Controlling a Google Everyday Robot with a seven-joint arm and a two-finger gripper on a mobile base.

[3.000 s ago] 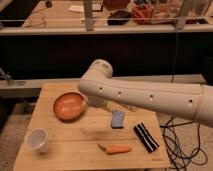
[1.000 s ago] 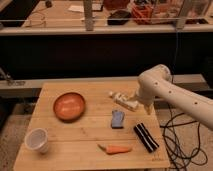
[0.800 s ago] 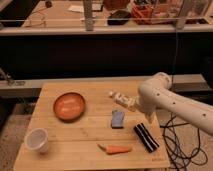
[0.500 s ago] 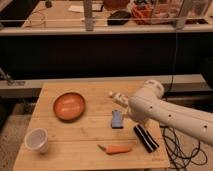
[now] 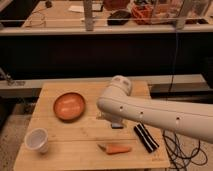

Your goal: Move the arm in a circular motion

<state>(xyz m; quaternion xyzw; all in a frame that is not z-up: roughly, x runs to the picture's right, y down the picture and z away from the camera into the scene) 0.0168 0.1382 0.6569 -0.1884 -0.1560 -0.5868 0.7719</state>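
The cream-white glossy arm (image 5: 150,112) reaches in from the right edge across the wooden table (image 5: 75,150). Its thick tube segment has small dark dots, and its bulbous joint (image 5: 119,87) stands over the table's middle, just right of the orange bowl (image 5: 69,106). The gripper is partly hidden behind this segment, somewhere near the table's middle, so only its lower part shows in this view.
A white cup (image 5: 37,140) stands at the front left. A carrot (image 5: 116,148) lies at the front middle and a black bar (image 5: 145,137) to its right. A grey-blue object (image 5: 117,125) peeks out under the arm. Cables (image 5: 175,145) lie on the floor at the right. A dark bench (image 5: 100,30) runs behind.
The arm has swung left from the table's right side to its middle. It now covers part of the gripper and most of the grey-blue object.
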